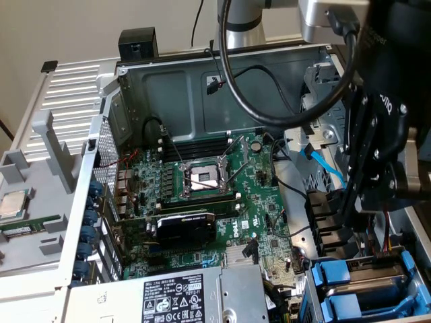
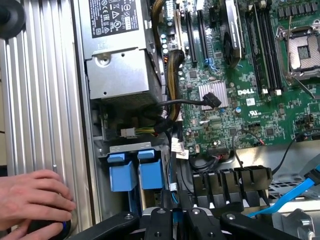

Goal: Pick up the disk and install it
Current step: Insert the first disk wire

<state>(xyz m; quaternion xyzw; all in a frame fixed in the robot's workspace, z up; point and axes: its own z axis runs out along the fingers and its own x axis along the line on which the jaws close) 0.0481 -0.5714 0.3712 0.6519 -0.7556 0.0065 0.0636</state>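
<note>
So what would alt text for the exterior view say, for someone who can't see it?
A robot's black gripper hangs above blue drive carriers in an open computer case, at the exterior view's lower right. The case's green motherboard lies exposed, with an empty processor socket in its middle.

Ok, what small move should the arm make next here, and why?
Probably a slow, small shift to centre the gripper over the blue carrier frames: it hangs just beside them, nearer the black slotted bracket. Slowly, since a person's hand rests on the ribbed case panel close by.
</note>
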